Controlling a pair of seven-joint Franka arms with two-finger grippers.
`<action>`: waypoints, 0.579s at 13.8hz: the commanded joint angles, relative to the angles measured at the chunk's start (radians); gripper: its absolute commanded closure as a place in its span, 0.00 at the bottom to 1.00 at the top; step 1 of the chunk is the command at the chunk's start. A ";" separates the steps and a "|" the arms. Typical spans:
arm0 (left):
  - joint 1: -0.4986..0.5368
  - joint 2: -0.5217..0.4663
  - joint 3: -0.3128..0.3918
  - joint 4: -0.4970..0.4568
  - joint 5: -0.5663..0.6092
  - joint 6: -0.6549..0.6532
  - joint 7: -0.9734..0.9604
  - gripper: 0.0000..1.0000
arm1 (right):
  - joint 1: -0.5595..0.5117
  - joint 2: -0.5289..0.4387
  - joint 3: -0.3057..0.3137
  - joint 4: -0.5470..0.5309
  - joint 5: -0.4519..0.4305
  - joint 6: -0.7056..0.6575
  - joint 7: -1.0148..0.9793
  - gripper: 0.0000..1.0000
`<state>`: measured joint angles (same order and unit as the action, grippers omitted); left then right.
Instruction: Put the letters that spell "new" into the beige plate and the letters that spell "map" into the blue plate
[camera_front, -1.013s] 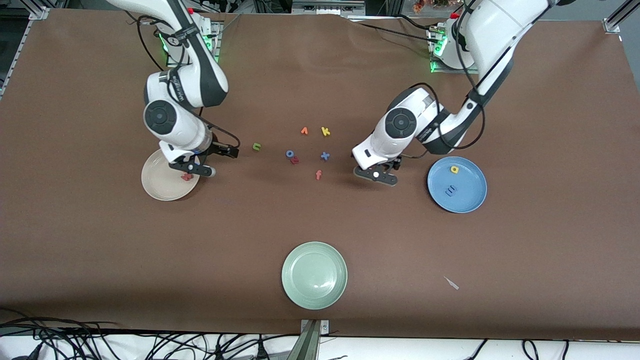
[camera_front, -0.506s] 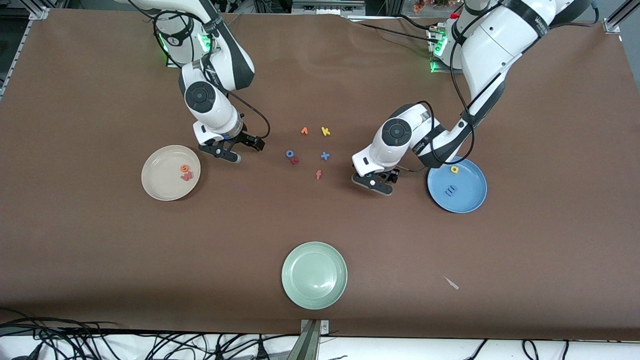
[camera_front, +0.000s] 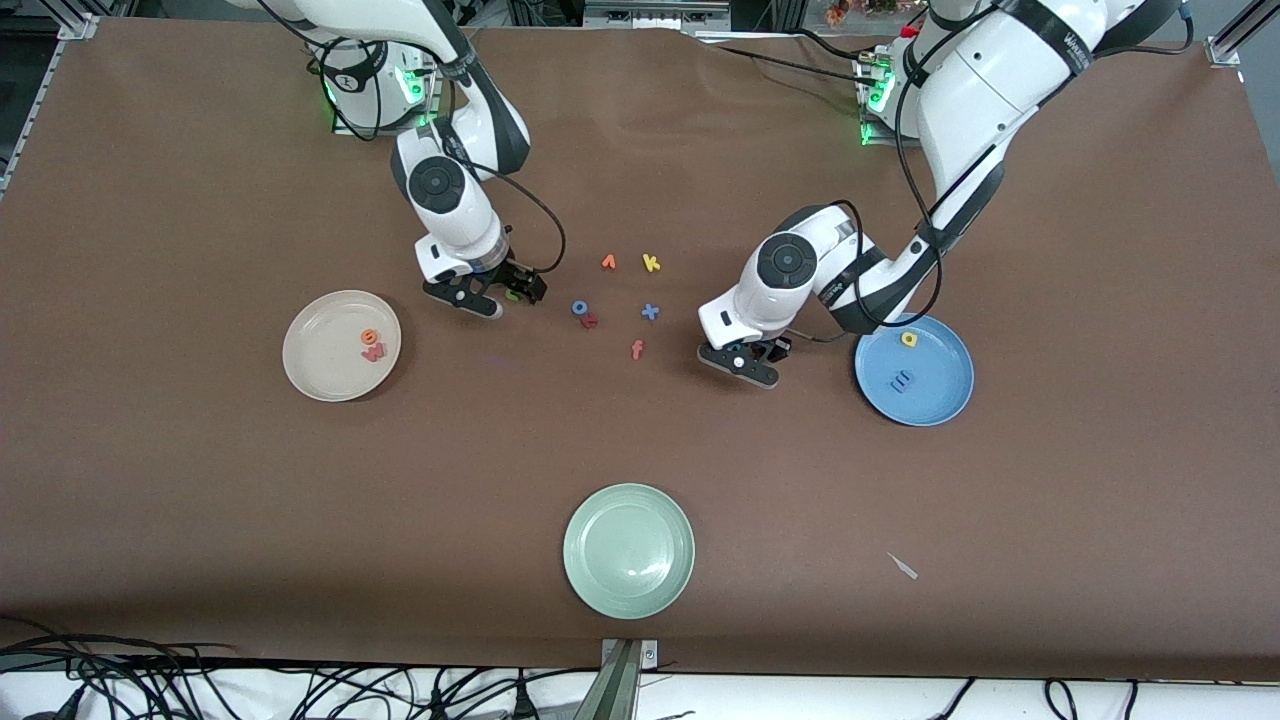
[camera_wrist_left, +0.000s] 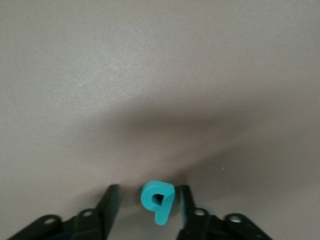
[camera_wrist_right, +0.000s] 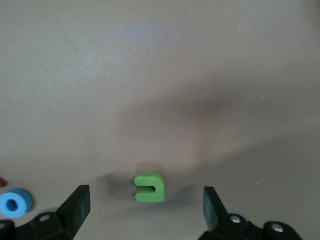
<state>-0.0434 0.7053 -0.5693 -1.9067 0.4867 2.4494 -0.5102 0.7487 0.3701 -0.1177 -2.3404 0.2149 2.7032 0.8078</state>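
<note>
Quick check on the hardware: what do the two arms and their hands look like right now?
Both arms are glossy white with dark grey joint bands and round dark caps at the wrist. Black cables loop along each. The left hand and right hand are black, with two flat fingers. Green lights glow at both bases.

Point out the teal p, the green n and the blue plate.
teal p (camera_wrist_left: 157, 200): left wrist view, on its round bowl.
green n (camera_wrist_right: 149, 187): right wrist view, on its arch.
blue plate (camera_front: 945, 395): front view, on bare floor near the rim.
</note>
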 joint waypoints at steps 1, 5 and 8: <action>-0.006 0.005 -0.003 0.011 0.038 -0.010 -0.019 0.94 | 0.005 -0.002 -0.002 -0.002 0.011 0.016 0.008 0.03; 0.032 -0.056 -0.007 0.018 0.036 -0.099 0.001 0.96 | 0.005 -0.002 -0.002 -0.002 0.009 0.020 0.005 0.24; 0.107 -0.110 -0.012 0.021 0.026 -0.176 0.135 0.94 | 0.005 0.000 -0.002 -0.002 0.009 0.020 0.002 0.31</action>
<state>0.0045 0.6560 -0.5697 -1.8731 0.4897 2.3252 -0.4612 0.7502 0.3752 -0.1192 -2.3391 0.2149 2.7129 0.8102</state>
